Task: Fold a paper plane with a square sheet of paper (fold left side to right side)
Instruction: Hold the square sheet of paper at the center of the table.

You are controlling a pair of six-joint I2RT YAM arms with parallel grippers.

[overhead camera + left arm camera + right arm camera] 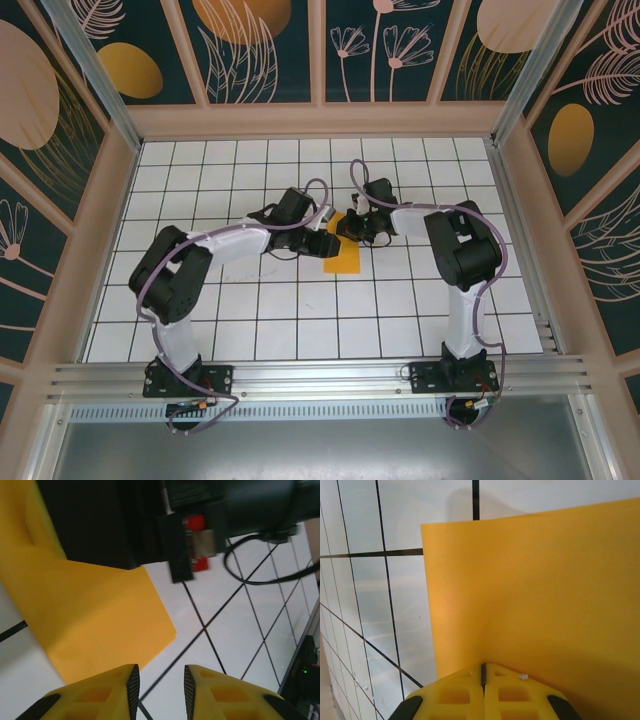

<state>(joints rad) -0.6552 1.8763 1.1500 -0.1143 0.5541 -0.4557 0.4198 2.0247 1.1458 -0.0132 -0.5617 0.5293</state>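
The orange-yellow sheet of paper (343, 258) lies flat on the white grid table (250, 300), folded into a strip about one tile wide. My right gripper (352, 228) is shut, and its closed yellow tips (483, 666) press down on the paper (535, 595) near its far end. No paper sits between the jaws. My left gripper (323, 220) hovers just left of the sheet. In the left wrist view my left gripper (160, 685) is open with nothing in the gap, and the paper's corner (100, 615) lies ahead and to the left. The right arm's black body (100, 525) hides the paper's far part.
Wooden frame walls (120, 190) enclose the table on the left, back and right. An aluminium rail (320, 375) carrying both arm bases runs along the near edge. A black cable (250, 575) loops from the right arm just above the table.
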